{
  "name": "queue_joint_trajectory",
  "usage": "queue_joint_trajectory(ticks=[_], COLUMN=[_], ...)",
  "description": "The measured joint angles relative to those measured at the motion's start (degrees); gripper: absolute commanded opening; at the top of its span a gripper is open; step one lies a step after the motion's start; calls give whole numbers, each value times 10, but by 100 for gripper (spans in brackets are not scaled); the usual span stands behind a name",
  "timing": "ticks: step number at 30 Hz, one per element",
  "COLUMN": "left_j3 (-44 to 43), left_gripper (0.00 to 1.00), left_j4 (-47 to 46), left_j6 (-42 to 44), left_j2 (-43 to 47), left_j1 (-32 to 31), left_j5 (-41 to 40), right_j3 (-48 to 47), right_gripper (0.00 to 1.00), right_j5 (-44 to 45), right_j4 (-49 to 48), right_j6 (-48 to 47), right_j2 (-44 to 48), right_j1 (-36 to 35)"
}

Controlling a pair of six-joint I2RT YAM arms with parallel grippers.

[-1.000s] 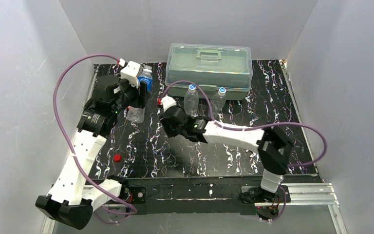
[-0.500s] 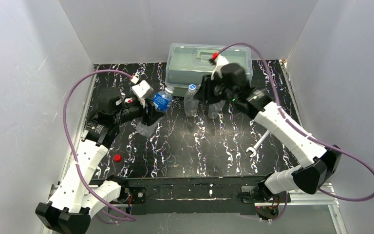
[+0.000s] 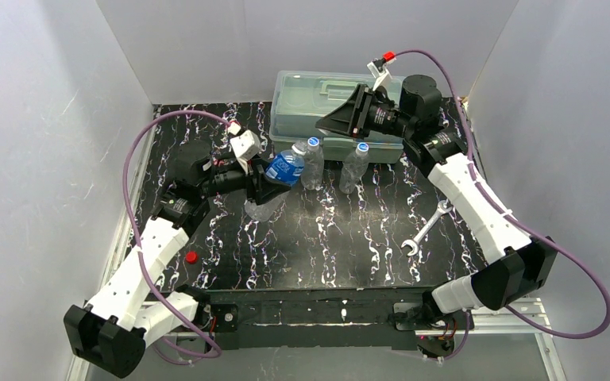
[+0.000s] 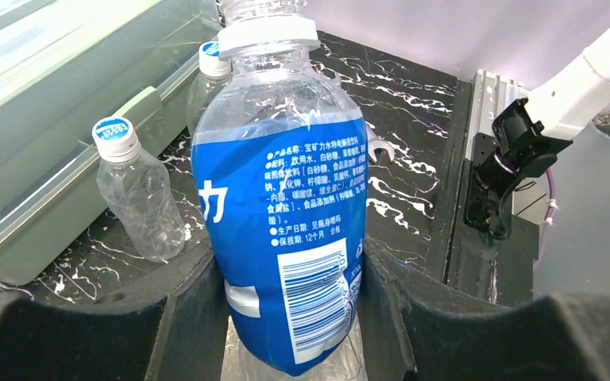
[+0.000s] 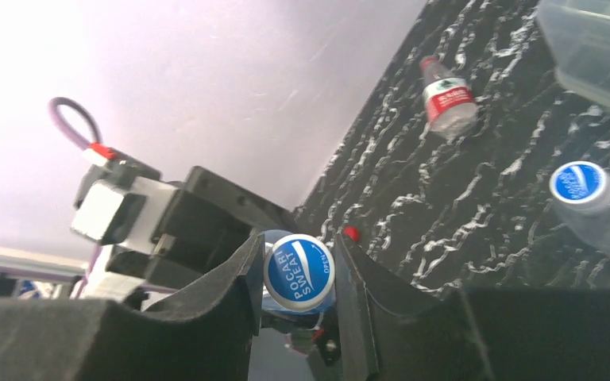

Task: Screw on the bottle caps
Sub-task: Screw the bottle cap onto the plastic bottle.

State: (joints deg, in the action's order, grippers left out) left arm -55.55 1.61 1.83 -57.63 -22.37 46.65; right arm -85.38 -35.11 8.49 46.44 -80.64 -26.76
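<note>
The left claw [image 3: 268,184] grips the blue-label bottle [image 4: 286,198] around its body, tilted above the worktop [image 3: 326,238] left of centre. The right claw [image 3: 322,125], raised beside the far box [image 3: 318,91], is closed on a blue-and-white cap [image 5: 299,272]. A red cap [image 3: 191,256] lies near left.

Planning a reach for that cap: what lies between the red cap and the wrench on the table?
Nothing: in the top view the table between the red cap and the wrench is bare.
</note>
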Motion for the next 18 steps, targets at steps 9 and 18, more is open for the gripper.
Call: queue_joint_trajectory(ticks=[9, 18], left_j3=[0, 4], left_gripper=[13, 13], left_j4=[-38, -90], left_j6=[-28, -67], left_j2=[-21, -21], left_j1=[-8, -16], left_j5=[5, 8], right_j3=[5, 9], right_gripper=[33, 33], right_j5=[-33, -32], right_j4=[-44, -48], right_j6=[40, 42], right_j2=[-5, -9], right_j1=[-4, -34])
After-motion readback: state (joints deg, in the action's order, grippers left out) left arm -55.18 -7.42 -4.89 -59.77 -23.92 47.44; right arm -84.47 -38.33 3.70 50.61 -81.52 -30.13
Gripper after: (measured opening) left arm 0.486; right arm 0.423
